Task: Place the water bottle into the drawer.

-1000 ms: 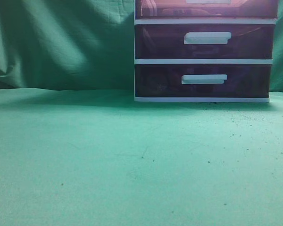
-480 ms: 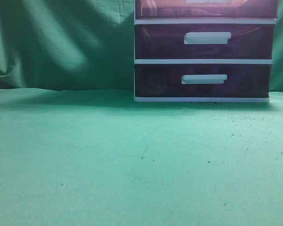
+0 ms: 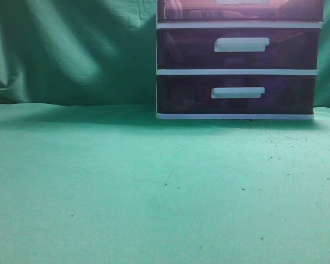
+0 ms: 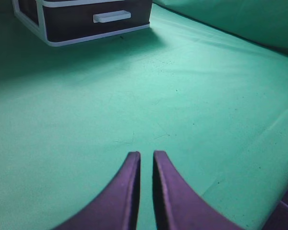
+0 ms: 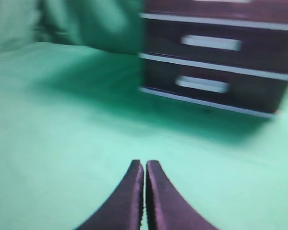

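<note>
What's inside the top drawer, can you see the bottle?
Only a strip of the top drawer is in frame. Through its translucent reddish front show pale, vague shapes, nothing identifiable as a bottle. The rest is cut off by the image edge. Both lower drawers look dark.

I see green cloth on the tabletop (image 3: 126,181) with dark specks, a green backdrop (image 3: 71,49), a white-framed unit (image 3: 239,71), reddish-purple drawer (image 3: 187,10), white handles, and dark purple left hand (image 4: 146,160) and right hand (image 5: 145,167).

Green-clothed table (image 3: 126,187) — the white-framed drawer unit (image 3: 237,71) stands at its back.
</note>
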Available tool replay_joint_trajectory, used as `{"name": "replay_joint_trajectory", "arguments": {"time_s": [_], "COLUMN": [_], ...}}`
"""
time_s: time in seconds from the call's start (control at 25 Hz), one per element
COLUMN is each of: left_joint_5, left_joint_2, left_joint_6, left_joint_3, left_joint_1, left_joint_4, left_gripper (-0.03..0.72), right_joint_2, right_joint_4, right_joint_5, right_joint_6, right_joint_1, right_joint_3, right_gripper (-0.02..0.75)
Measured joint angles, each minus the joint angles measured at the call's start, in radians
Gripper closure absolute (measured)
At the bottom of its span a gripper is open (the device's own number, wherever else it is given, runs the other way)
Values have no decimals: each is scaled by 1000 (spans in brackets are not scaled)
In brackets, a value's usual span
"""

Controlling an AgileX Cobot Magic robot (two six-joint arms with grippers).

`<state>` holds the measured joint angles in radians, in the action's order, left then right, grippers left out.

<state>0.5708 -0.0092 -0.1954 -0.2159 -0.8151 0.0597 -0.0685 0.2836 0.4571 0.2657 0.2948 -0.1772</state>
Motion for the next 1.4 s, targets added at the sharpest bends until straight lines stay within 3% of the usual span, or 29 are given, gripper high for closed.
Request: {"name": "replay_joint_trajectory", "arguments": {"time_s": [0.16, 0.24, 0.48, 0.72, 1.4], "left_joint_5": [0, 0, 0, 0, 0], "left_joint_2": [0, 0, 0, 0, 0], "left_joint_6": [0, -2, -2, -2, -2], "left_joint_3": [0, 0, 0, 0, 0], "left_joint_1": [0, 0, -1, -1, -1], "left_joint_4": [0, 0, 0, 0, 0], "left_gripper": [624, 624, 624, 624, 624], "right_joint_2": [60, 69, 77, 77, 77], "right_joint_4": [-4, -16, -123, -240, -254], "right_joint_5": [-7, -12, -59, -72, -75], "right_joint_6": [-6, -6, -78, -218, -236], "right_joint_1": [-211, -234, -245, -245, -245], "right_joint_3": [71, 89, 200, 203, 203], "right_gripper": [738, 738, 738, 738, 738]}}
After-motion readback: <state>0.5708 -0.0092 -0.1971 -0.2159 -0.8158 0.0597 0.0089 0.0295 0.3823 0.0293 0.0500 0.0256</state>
